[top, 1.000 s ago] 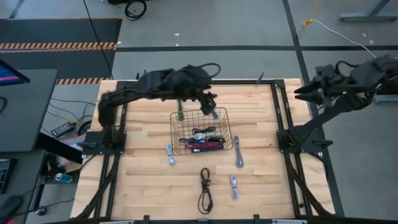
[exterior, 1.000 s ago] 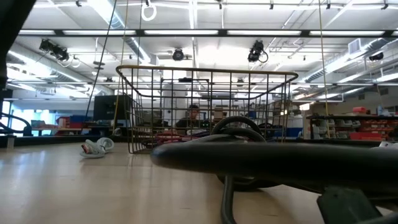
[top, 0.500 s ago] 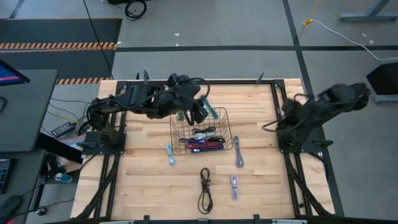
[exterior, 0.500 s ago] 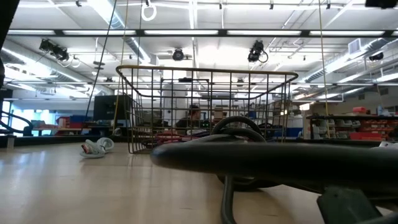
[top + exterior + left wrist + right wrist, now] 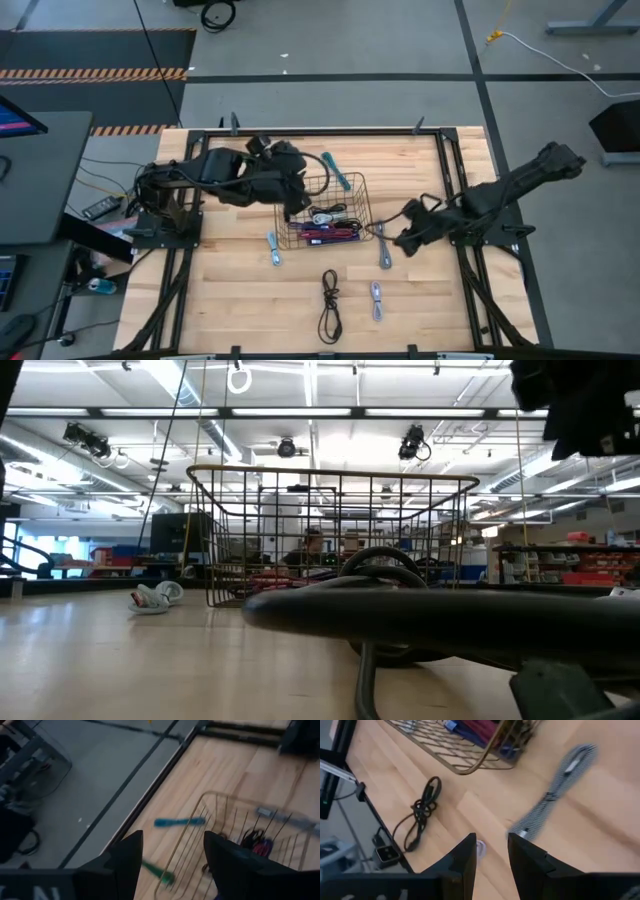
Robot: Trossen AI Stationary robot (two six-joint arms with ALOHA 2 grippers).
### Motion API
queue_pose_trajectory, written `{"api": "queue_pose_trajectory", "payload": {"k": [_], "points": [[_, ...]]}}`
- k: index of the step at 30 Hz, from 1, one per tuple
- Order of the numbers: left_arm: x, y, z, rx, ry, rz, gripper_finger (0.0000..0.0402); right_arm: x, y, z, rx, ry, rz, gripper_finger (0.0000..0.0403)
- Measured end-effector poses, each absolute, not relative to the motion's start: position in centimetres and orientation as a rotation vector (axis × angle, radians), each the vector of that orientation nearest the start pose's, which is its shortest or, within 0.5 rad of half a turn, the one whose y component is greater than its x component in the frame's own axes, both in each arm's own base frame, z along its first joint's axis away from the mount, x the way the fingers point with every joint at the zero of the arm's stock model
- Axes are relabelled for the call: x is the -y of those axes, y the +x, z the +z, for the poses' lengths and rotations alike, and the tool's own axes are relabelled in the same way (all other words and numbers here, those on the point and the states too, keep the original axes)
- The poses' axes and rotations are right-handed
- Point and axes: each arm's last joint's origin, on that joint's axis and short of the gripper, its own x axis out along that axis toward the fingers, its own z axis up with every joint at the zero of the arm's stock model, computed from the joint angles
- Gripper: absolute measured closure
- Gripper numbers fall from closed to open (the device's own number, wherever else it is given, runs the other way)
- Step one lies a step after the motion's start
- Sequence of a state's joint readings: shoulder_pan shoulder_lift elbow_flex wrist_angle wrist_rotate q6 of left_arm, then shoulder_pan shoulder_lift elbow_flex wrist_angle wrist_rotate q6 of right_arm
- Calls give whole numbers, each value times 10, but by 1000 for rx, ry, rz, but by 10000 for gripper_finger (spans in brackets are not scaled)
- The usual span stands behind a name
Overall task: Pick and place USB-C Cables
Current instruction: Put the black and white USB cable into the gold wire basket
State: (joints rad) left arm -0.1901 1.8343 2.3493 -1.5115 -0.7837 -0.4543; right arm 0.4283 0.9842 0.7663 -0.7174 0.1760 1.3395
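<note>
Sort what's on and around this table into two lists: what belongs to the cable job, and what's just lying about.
Job:
- black cable
- grey cable near the right gripper
- grey cable
- grey cable
- teal cable
- cables in the wire basket
- left gripper, open at the basket's left rim

Lying about:
- monitor
- floor cable

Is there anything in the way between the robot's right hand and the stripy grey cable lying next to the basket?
Nothing visible stands between them. The right hand hovers just beside the grey cable, its fingers parted and empty, with only bare table between them. The basket sits on the cable's far side, not in the path.
</note>
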Motion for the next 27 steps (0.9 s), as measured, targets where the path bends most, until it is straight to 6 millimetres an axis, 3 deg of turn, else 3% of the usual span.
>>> {"api": "queue_pose_trajectory", "payload": {"k": [10,27], "points": [[45,298,467,-735,91,729,186,-88,198,202,-1050,982,-436,278],[47,296,469,-719,93,732,186,-100,220,145,-1234,878,-561,174]]}}
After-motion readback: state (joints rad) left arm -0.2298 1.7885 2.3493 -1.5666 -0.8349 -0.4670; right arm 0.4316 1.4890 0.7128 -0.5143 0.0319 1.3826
